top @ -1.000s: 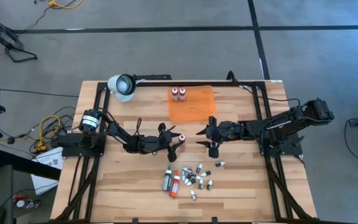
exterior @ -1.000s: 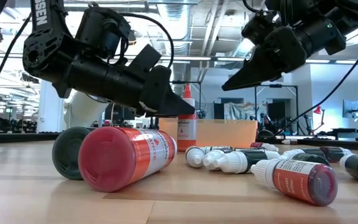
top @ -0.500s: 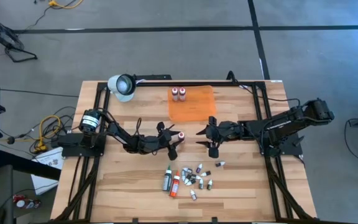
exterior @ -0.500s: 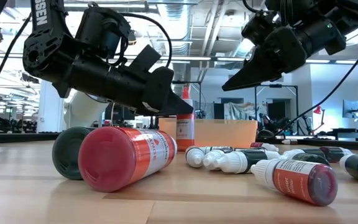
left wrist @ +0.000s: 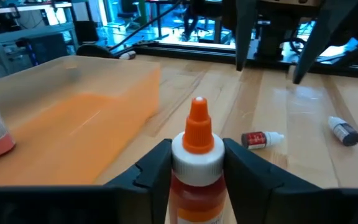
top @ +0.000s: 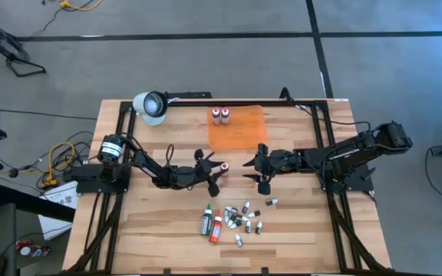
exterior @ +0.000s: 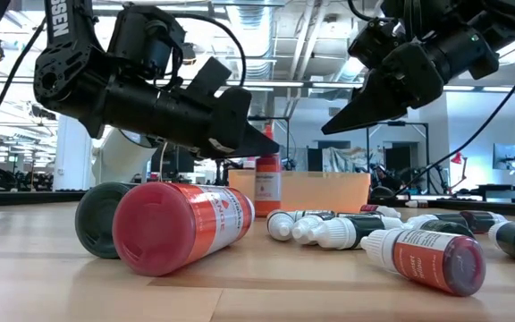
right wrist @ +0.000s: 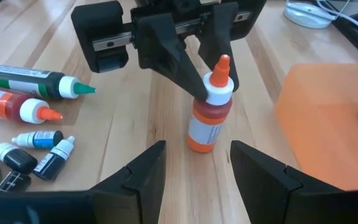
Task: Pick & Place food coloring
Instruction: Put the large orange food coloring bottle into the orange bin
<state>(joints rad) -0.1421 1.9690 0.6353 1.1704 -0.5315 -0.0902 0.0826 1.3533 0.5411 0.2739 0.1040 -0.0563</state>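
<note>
Pale wooden planking forms the tabletop (top: 152, 222), on which an open orange bin (top: 238, 130) is set toward the far edge, with two pink bottles (top: 221, 115) stood on its back strip. Nearer the front edge, a loose heap of food coloring (top: 232, 218) is scattered: a dark green-capped bottle and a red one lying flat, with many tiny droppers beside them.

Between the heap and the bin, the left claw (left wrist: 196, 163) is seen closed about the white collar of an orange bottle (right wrist: 211, 112), which is kept upright with its base at or just above the wood; which of the two cannot be told. The right claw (right wrist: 196, 163) is held spread and empty, just beside that bottle on its other side, pointed at it.

The bottle is judged to be light, thin-walled plastic, stiff at the cap and collar but likely to give if squeezed at the body. Its glossy label is taken to be slippery, so the ridged collar below the nozzle is thought the safer place to be gripped. A top-heavy tilt may be expected when it is set down in the bin, and the small droppers are likely to roll when touched.
</note>
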